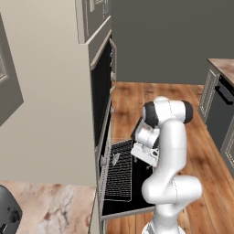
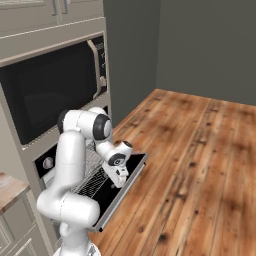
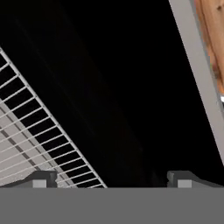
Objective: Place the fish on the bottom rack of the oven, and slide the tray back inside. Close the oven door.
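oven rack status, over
End effector open, empty, over the open oven door. Rack pulled out over the door. Fish on it. Nothing blocking.

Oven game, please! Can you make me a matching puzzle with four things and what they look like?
Things:
1. oven door
2. bottom rack
3. gripper
4. floor

Looks:
A. silver wires, pulled out over the door
B. brown wood
C. black, folded down open
D. fingers apart, holding nothing

Pairs: 1-C, 2-A, 3-D, 4-B
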You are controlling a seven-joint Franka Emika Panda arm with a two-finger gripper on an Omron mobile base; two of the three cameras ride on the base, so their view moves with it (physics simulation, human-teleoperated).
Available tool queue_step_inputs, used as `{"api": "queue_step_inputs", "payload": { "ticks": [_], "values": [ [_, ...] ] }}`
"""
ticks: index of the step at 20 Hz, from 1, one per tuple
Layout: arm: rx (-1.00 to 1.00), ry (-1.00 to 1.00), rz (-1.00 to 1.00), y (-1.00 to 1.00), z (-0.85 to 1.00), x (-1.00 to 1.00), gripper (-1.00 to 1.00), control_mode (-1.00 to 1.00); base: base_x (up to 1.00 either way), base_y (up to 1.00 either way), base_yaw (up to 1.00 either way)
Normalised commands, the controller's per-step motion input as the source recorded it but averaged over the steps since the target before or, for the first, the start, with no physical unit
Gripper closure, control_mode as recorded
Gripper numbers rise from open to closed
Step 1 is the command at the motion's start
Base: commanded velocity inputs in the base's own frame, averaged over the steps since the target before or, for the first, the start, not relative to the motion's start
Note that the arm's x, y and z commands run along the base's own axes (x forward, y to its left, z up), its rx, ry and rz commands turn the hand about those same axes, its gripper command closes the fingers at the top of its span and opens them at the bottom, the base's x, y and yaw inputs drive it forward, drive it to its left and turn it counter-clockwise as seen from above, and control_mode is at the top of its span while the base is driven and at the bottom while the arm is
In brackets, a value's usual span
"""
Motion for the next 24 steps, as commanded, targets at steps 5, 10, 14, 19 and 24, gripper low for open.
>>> {"api": "queue_step_inputs", "payload": {
  "ticks": [5, 10, 14, 19, 24],
  "values": [
    [0.00, 0.00, -0.09, 0.02, -0.33, 0.00, -1.00, -1.00, 0.00, 0.00, 0.00],
    [0.00, 0.00, -0.11, 0.00, -0.40, 0.00, -1.00, -1.00, 0.00, 0.00, 0.00],
    [0.00, 0.00, -0.11, 0.00, -0.39, 0.00, -1.00, -1.00, 0.00, 0.00, 0.00],
    [0.00, 0.00, -0.10, 0.00, -0.36, 0.00, -1.00, -1.00, 0.00, 0.00, 0.00],
    [0.00, 0.00, -0.08, 0.09, -0.37, 0.00, -1.00, -1.00, 0.00, 0.00, 0.00]
  ]
}}
